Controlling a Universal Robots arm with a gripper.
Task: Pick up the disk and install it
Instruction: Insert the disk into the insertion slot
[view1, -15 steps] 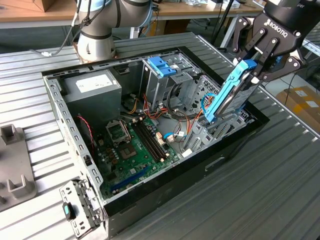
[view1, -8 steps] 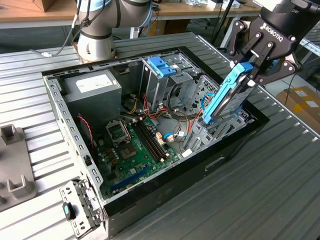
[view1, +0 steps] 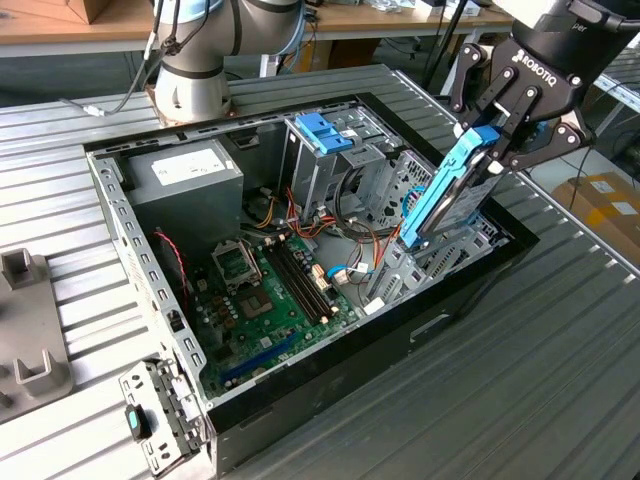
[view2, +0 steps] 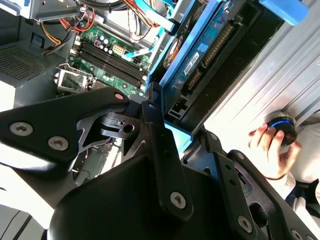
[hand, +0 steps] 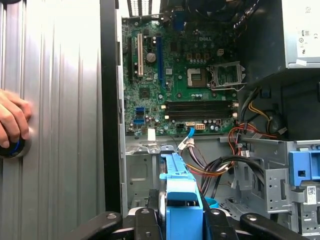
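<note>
The disk, a grey drive framed by bright blue rails, hangs steeply tilted over the open computer case, at the exterior view's right. Its lower end dips toward the metal drive bay near the case's front wall. My gripper is shut on the disk's upper end. In the second wrist view the disk runs away from my gripper, its circuit side showing. In the first wrist view the blue rail stands between the black fingers of my gripper.
Inside the case lie the green motherboard, loose cables, a grey power-supply box and a tall metal cage with a blue bracket on top. A person's hand rests on a round device on the ribbed table.
</note>
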